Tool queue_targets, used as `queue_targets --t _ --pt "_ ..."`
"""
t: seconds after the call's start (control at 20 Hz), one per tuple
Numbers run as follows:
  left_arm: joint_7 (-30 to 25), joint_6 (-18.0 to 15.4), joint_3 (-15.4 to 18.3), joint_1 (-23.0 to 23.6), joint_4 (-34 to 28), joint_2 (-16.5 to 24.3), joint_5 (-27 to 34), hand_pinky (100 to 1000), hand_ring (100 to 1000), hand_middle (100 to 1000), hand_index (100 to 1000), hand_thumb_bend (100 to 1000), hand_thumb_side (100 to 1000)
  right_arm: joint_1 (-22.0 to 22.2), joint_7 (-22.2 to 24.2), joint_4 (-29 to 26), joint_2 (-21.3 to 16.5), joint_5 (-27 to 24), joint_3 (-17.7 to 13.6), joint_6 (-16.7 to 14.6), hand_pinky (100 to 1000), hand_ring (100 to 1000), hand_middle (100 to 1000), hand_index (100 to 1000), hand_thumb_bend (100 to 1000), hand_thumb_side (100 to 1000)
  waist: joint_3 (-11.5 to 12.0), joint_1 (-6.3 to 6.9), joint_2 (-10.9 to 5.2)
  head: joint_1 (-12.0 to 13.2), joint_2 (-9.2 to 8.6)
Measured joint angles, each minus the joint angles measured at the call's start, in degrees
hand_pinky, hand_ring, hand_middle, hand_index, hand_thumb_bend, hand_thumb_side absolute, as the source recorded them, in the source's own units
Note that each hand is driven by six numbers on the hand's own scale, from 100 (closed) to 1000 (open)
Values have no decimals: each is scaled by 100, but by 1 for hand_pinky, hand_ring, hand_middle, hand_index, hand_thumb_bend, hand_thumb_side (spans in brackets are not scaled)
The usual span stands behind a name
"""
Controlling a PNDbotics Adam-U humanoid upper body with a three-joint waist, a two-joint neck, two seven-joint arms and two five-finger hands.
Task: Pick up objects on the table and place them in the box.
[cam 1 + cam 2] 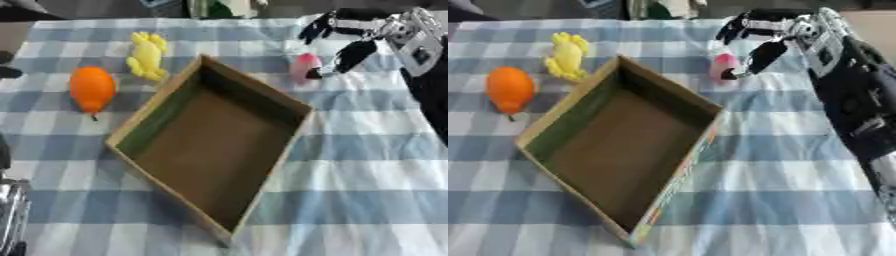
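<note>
An open cardboard box [150,106] lies askew in the middle of the checked tablecloth, with nothing inside. A small pink object [304,65] stands just beyond the box's far right corner. My right hand [376,31] comes in from the upper right and hovers beside it, open. Its thumb [350,56] points down at the object's right side and its fingers [317,27] spread above it. An orange, fruit-like object [92,88] lies left of the box. A yellow toy [147,55] lies behind it. A sliver of my left hand [10,212] shows in the lower left corner.
The blue and white checked cloth [359,165] covers the table, with bare room right of and in front of the box. Dark shapes line the table's far edge.
</note>
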Motion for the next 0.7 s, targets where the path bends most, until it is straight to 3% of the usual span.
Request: queue_targets --t 0.5,0.6,0.7 --pt "-20 -9 -27 -11 0 -3 2 526 593 585 816 100 734 51 -260 192 43 535 -1 -260 792 803 629 758 386 449 18 16 28 -7 -5" --pt "-25 -12 -27 -21 0 -3 2 526 594 586 816 100 734 51 -298 215 44 610 -2 -298 783 790 597 739 312 460 20 16 29 -8 -6" --pt "-28 -16 -27 -32 0 -4 2 526 594 586 816 100 733 52 -341 217 44 643 -4 -341 771 768 541 706 163 465 25 16 32 -8 -6"
